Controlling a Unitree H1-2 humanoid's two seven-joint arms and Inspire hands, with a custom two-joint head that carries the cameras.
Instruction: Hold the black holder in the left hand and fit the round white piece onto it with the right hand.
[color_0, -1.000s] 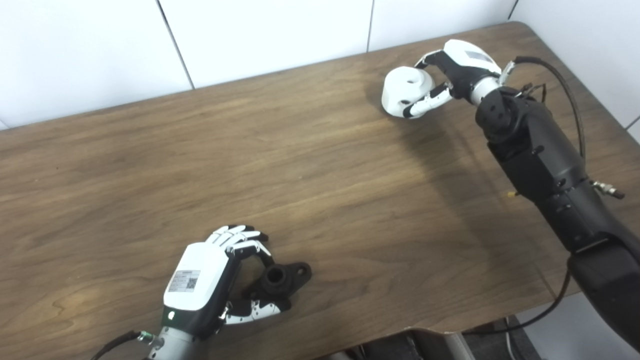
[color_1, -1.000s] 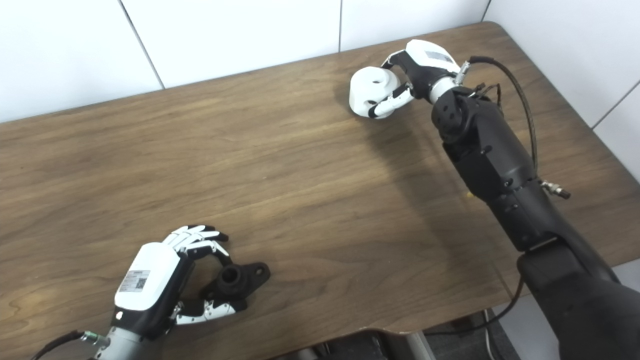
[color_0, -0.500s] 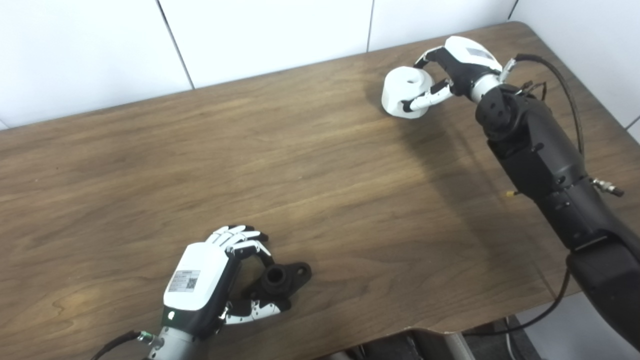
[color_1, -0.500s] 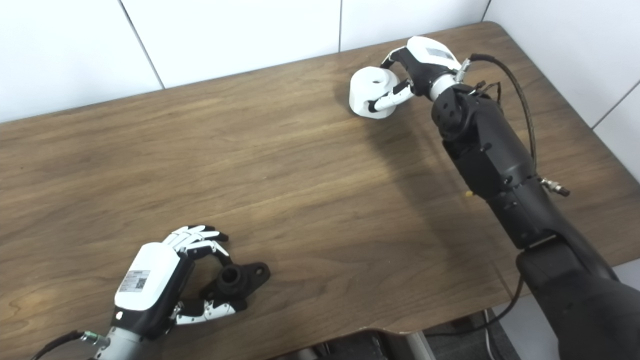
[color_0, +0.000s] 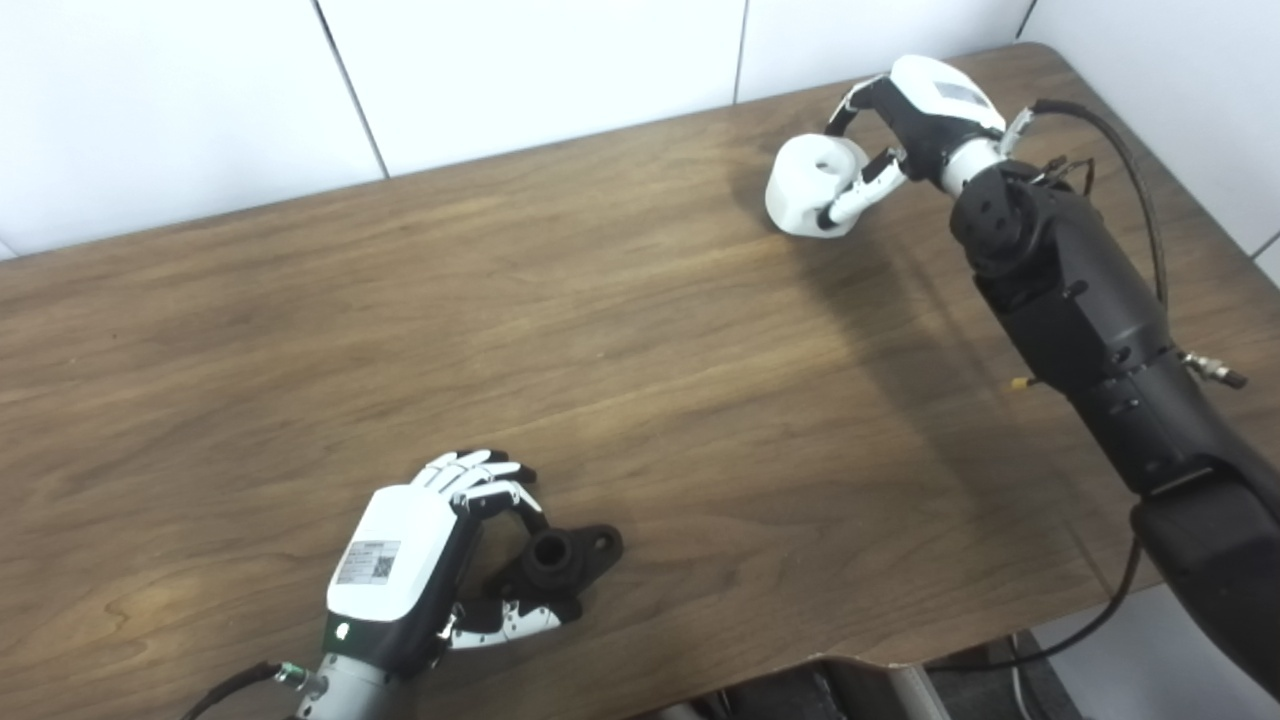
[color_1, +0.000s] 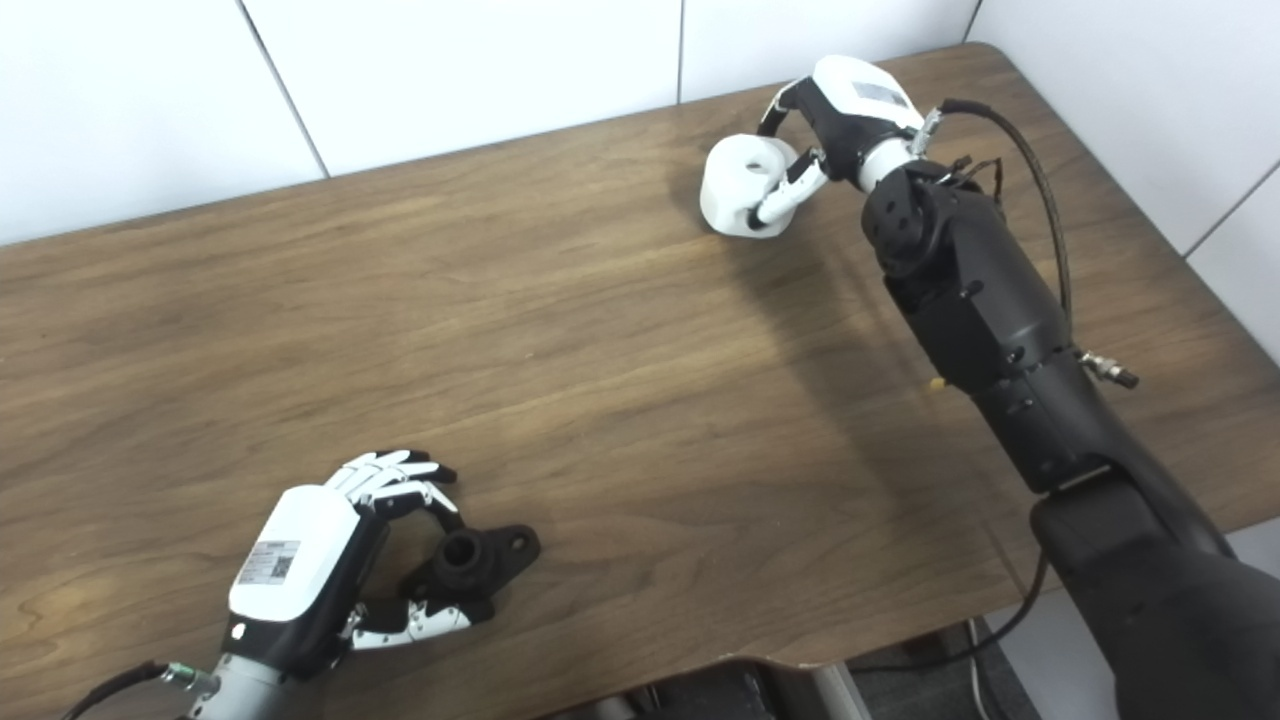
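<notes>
The black holder (color_0: 562, 560) lies on the wooden table (color_0: 640, 330) near its front edge, its round socket facing up. My left hand (color_0: 405, 560) is curled around it, fingers on the far side and thumb on the near side, both touching it. At the far right the round white piece (color_0: 803, 186) stands upright on the table with a hole in its top. My right hand (color_0: 915, 110) is closed on it, fingers arched over the back and thumb pressed on its right front.
The table's back edge meets a white tiled wall (color_0: 540, 70). A black cable (color_0: 1130, 170) loops off the right forearm near the table's right edge. Bare wood stretches between the two hands.
The white piece has stayed upright in place on the table. My right hand has shifted slightly back and its thumb has slid up the piece's right side. The left hand and holder are unmoved.
</notes>
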